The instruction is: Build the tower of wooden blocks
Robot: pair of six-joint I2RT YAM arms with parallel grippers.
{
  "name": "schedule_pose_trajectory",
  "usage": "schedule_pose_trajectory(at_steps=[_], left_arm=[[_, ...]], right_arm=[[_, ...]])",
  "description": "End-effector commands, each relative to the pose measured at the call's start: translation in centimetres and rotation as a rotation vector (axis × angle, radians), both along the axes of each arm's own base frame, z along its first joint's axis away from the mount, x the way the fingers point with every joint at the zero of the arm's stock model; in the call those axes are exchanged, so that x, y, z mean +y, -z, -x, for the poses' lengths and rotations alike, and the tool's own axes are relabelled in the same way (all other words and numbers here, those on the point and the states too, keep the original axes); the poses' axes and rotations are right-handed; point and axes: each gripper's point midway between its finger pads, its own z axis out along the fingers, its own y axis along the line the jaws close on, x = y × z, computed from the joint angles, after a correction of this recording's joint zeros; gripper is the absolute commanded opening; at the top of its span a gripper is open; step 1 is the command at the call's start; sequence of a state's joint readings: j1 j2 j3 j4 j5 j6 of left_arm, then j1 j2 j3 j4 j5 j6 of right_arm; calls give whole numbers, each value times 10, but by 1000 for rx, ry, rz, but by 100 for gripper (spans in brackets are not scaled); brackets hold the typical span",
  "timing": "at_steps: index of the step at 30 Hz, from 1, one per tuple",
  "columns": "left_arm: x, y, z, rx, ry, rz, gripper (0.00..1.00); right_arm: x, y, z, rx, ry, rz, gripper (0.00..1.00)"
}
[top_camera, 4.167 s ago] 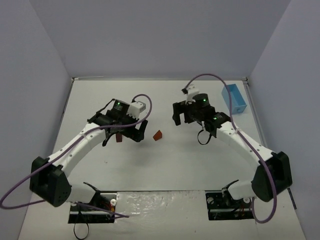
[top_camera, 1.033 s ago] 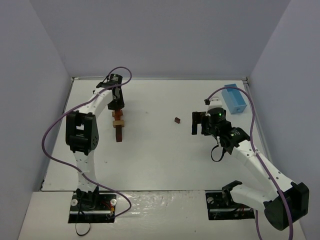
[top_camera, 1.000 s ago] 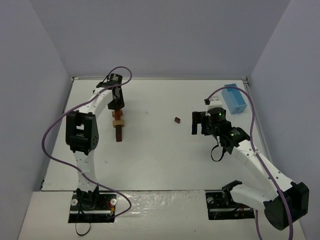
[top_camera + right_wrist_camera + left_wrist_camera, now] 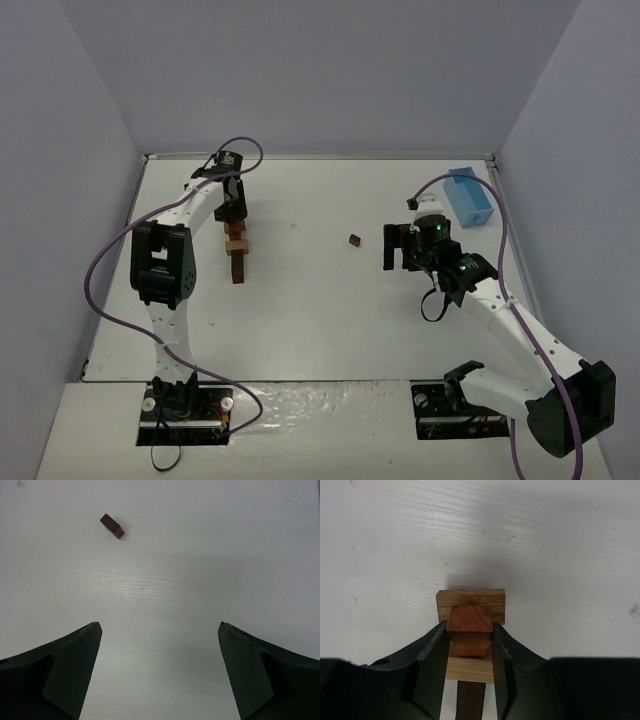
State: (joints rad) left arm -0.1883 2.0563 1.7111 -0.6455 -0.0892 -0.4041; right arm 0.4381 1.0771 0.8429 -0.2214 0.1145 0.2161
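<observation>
The wood block tower [image 4: 237, 257] stands at the far left of the table, a tan block over a reddish-brown one. In the left wrist view my left gripper [image 4: 469, 625] is shut on a reddish-brown block [image 4: 469, 618]. That block sits on the tower's tan block [image 4: 470, 601], with a dark brown block [image 4: 470, 705] below. From above, the left gripper [image 4: 233, 210] hangs over the tower's far side. A small dark wood block [image 4: 354, 240] [image 4: 111, 526] lies alone mid-table. My right gripper [image 4: 393, 247] [image 4: 159, 627] is open and holds nothing, just right of that block.
A light blue rectangular box [image 4: 470, 197] stands at the far right near the wall. Grey walls close in the table [image 4: 320, 320] on three sides. The left arm's purple cable [image 4: 100, 280] loops out to the left.
Over the last second the left arm has moved slightly towards the front, while the right arm has stayed still. Against the oldest frame, the left arm now reaches to the far left at the tower, and the right gripper sits farther right.
</observation>
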Motion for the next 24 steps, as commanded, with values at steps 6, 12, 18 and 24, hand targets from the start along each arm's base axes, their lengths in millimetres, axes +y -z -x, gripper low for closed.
schedule_pose_trajectory(at_steps=[6, 12, 18, 24], left_arm=[[3, -31, -12, -109, -2, 12, 10], [3, -32, -11, -112, 3, 14, 12], [3, -35, -12, -118, 6, 11, 12], [5, -35, -11, -117, 7, 6, 17]], right_arm=[[2, -9, -6, -42, -6, -21, 100], [3, -8, -6, -39, -8, -19, 100], [3, -9, -6, -43, -10, -23, 100], [3, -9, -6, -42, -10, -23, 100]])
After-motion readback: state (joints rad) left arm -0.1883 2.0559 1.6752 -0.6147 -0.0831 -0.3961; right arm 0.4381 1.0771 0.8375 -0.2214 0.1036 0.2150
